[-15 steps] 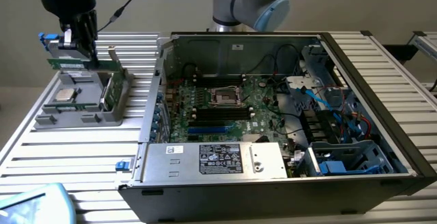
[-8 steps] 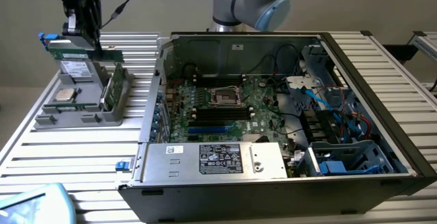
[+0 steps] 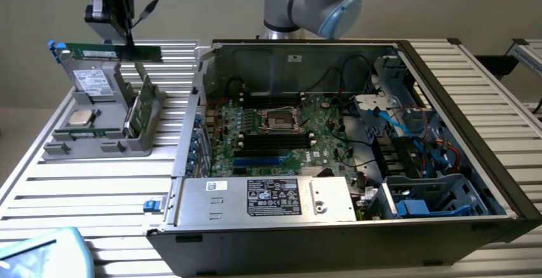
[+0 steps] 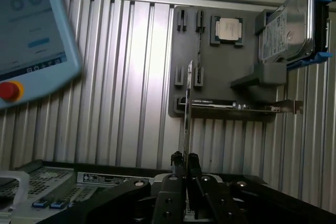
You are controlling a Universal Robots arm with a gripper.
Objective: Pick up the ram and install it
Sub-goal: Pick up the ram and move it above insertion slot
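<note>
Exterior view's left side has the ram (image 3: pixel 101 52), a thin, flat green circuit-board stick with a pale sticker. It is held level above the moulded grey plastic holder (image 3: pixel 101 145) on the ribbed aluminium table (image 3: pixel 101 189), beside the open black computer case (image 3: pixel 474 100). Its long axis runs across that view, from left to right. The gripper (image 3: pixel 128 42) comes down from above, and its dark metal fingers are clamped on the ram's upper edge, off-centre toward the right end. In the wrist view the ram (image 4: pixel 188 114) shows edge-on as a narrow strip pinched between the two fingertips of the gripper (image 4: pixel 185 157) and reaching away from them over the holder (image 4: pixel 210 72).
</note>
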